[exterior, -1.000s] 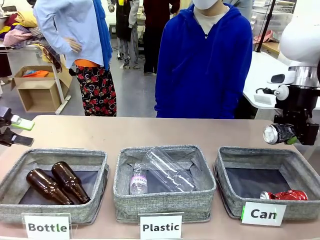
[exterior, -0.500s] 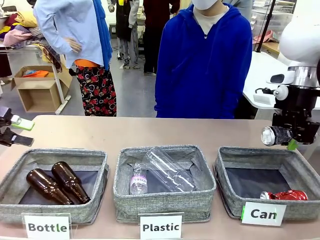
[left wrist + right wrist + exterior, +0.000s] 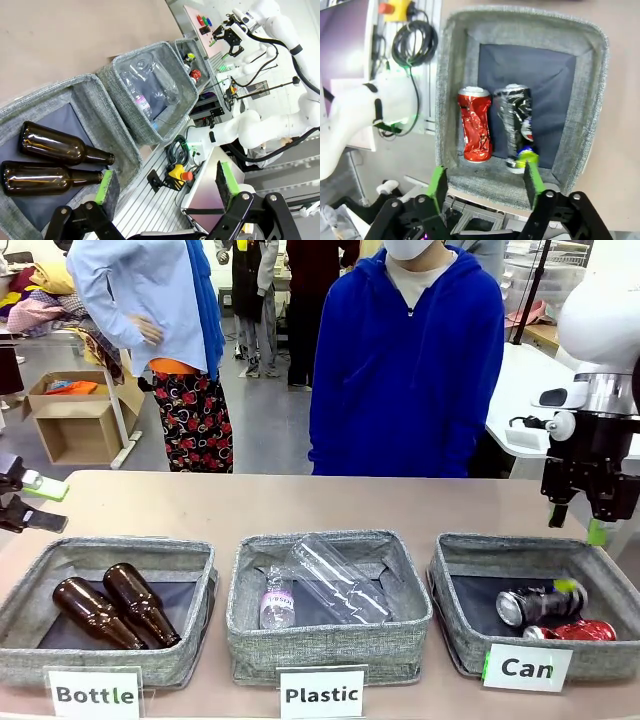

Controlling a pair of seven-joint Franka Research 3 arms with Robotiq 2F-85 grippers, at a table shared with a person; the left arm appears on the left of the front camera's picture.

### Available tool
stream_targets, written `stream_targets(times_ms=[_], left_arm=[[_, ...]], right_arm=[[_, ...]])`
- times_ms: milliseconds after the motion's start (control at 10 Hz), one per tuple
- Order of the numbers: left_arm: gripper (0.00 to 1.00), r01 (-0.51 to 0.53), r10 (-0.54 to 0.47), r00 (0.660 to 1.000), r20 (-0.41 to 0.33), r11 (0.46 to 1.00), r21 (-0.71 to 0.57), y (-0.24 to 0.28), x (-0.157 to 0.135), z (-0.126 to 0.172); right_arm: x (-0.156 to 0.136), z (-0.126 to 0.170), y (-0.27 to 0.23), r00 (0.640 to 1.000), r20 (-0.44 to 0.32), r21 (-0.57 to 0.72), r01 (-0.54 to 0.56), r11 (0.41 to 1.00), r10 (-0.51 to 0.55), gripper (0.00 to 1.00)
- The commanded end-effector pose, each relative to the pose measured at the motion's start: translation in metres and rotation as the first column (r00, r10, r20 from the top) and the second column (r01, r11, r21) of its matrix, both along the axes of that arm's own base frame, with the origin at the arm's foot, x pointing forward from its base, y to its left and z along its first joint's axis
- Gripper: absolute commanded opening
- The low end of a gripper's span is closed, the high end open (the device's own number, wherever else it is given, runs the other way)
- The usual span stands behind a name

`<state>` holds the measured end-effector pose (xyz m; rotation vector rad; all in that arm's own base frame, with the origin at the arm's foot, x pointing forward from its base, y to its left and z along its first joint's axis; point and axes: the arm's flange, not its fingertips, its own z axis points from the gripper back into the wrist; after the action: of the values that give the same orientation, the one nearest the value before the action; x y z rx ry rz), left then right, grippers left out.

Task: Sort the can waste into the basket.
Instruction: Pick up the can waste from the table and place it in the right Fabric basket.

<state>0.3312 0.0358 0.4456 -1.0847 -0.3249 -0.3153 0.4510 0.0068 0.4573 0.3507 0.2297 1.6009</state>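
1. Right gripper (image 3: 577, 523) hangs above the far right corner of the Can basket (image 3: 455, 635), jaws spread apart, nothing between the green pads.
2. In its wrist view the right gripper (image 3: 484, 182) looks straight down into the Can basket (image 3: 449, 100); both fingers are clear of the cans.
3. Black-silver can (image 3: 539, 602) lies on its side on the basket's dark floor, directly below the gripper and well apart from it, shiny silver end toward the basket's middle.
4. In the right wrist view the black-silver can (image 3: 515, 125) sits just past the right fingertip, lower end partly hidden behind that pad.
5. Red can (image 3: 576, 631) lies on the floor too, just beside the dark one, on the side nearer the label; crushed, on its side.
6. In the right wrist view the red can (image 3: 475, 124) is between the two fingers' lines, closer to the left one, parallel to the dark can and nearly touching it.
7. Left gripper (image 3: 165, 184) is spread wide, holding nothing, hovering off the outer side of the Bottle basket (image 3: 85, 87).
8. Two brown bottles (image 3: 55, 160) lie side by side in that basket, just ahead of the left finger pad.
9. Plastic basket (image 3: 330, 640) holds clear bottles; person in blue hoodie (image 3: 410, 370) stands at the far side, beyond the grippers.
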Motion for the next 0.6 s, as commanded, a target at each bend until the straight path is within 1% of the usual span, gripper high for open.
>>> stream_targets(times_ms=[0,200,300,400,500], left_arm=[[1.0,0.003,-0.003,1.0,-0.008,1.0,0.0,0.001,-0.002,0.001],[1.0,0.003,-0.003,1.0,-0.008,1.0,0.0,0.001,-0.002,0.001],[1.0,0.003,-0.003,1.0,-0.008,1.0,0.0,0.001,-0.002,0.001],[1.0,0.003,-0.003,1.0,-0.008,1.0,0.0,0.001,-0.002,0.001],[1.0,0.003,-0.003,1.0,-0.008,1.0,0.0,0.001,-0.002,0.001]], right_arm=[[0.002,0.001,0.001,1.0,0.007,0.007,-0.015,1.0,0.015,1.0],[0.004,-0.001,0.002,0.999,-0.023,0.018,0.025,1.0,-0.025,1.0],[0.006,-0.001,0.002,0.996,-0.053,0.035,0.075,0.997,-0.073,1.0],[0.008,0.0,0.002,0.987,-0.086,0.062,0.139,0.988,-0.134,1.0],[0.012,0.003,0.003,0.961,-0.134,0.111,0.259,0.96,-0.244,1.0]])
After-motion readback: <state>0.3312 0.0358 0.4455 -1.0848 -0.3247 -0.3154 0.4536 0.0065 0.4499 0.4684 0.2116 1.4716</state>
